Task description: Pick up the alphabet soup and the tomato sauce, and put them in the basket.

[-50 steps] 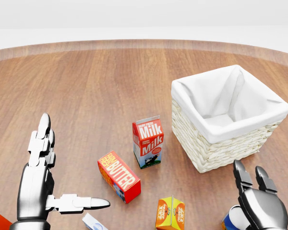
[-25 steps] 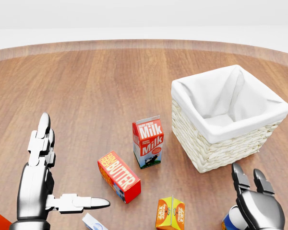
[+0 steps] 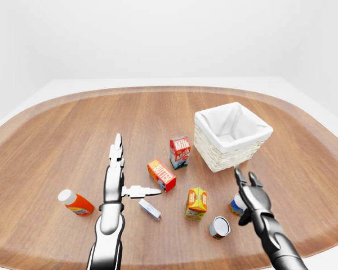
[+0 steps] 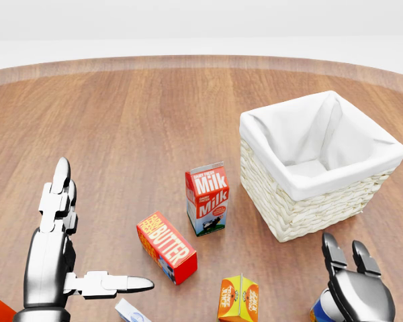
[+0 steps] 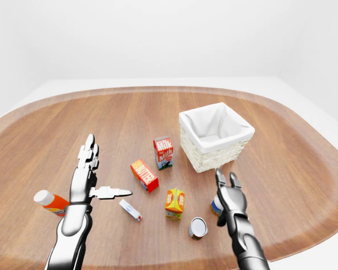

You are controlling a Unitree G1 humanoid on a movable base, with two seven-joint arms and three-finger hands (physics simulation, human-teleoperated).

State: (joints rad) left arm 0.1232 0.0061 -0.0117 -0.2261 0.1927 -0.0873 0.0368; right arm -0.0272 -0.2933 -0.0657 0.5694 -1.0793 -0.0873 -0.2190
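Note:
The alphabet soup can (image 3: 234,204), blue and orange, stands upright low on the right of the left-eye view. My right hand (image 3: 245,187) is open right beside it, fingers pointing up and none closed round it. In the head view the hand (image 4: 351,268) covers most of the can (image 4: 320,310). The tomato sauce can (image 3: 219,227) stands upright just below and left of the soup, its grey end facing up. My left hand (image 3: 130,175) is open and empty over bare wood at the left. The white-lined wicker basket (image 3: 213,159) stands above the right hand.
A milk carton (image 3: 179,152), a butter box (image 3: 161,175) and an orange juice carton (image 3: 196,203) stand between my hands. A small white box (image 3: 150,209) lies by my left thumb. A ketchup bottle (image 3: 75,203) lies at far left. The round wooden table's edge (image 3: 304,247) curves close below the cans.
In the head view my right hand has sunk a little lower toward the soup can. The left hand and all objects stay where they were.

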